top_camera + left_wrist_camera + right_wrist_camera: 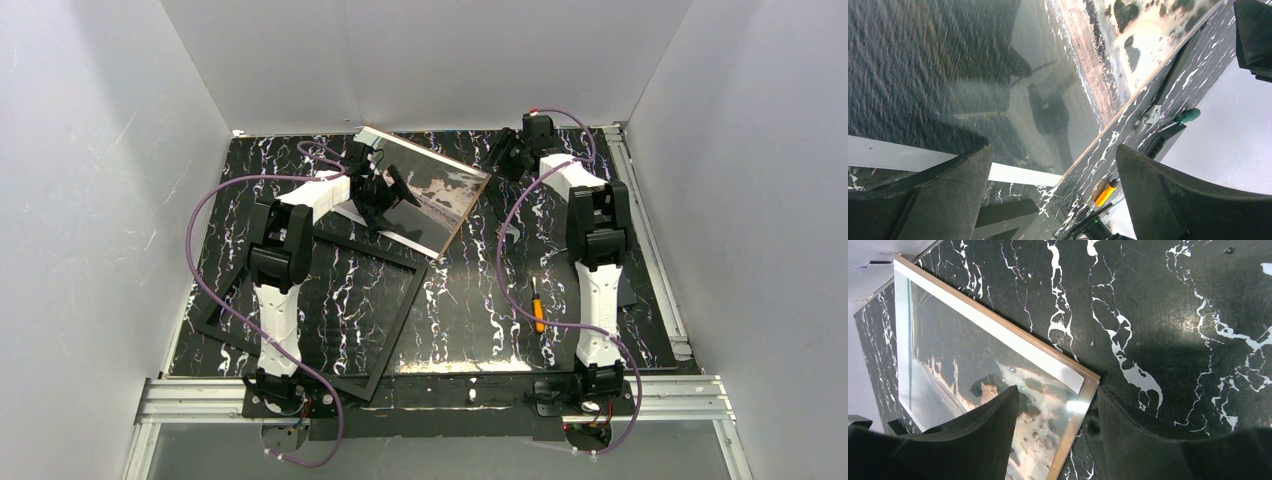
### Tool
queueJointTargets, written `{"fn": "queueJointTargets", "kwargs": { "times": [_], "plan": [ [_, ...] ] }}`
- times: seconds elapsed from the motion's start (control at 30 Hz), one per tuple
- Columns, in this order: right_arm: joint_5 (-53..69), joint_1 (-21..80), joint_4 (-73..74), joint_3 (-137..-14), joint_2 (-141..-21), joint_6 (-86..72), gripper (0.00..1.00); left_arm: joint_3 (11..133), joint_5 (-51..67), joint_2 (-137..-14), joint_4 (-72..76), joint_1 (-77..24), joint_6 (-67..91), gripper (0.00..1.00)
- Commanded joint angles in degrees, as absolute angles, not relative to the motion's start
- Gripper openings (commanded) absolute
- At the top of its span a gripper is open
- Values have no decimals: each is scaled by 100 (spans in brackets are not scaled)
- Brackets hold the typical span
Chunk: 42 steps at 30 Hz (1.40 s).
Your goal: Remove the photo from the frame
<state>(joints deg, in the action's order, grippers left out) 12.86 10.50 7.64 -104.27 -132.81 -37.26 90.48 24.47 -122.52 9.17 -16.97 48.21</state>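
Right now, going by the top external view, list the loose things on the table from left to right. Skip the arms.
frame → photo → orange-handled screwdriver

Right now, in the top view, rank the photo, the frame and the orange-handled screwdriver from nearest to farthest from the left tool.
1. The photo: directly under the left tool, towards the back.
2. The frame: just in front of the photo, on the left side.
3. The orange-handled screwdriver: well off on the right side.
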Motion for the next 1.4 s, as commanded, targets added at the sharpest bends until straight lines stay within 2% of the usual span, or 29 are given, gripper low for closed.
{"fn": "queueJointTargets", "kwargs": {
  "times": [0.0,0.43,0.9,1.37],
  "plan": [
    [1450,1028,745,-10545,-13443,-3874,67,8982,2275,-12451,31,-1662,4733,95],
    [2114,1028,264,-10440,-13597,-4364,66,9103,2442,-12598,-120,-1662,4821,95],
    [2310,1028,-452,-9715,-12966,-4675,65,9114,2443,-12658,-183,-1661,4794,95],
    [2540,1028,-750,-9508,-12791,-4984,64,9120,2447,-12728,-194,-1663,4785,95]
  ]
}}
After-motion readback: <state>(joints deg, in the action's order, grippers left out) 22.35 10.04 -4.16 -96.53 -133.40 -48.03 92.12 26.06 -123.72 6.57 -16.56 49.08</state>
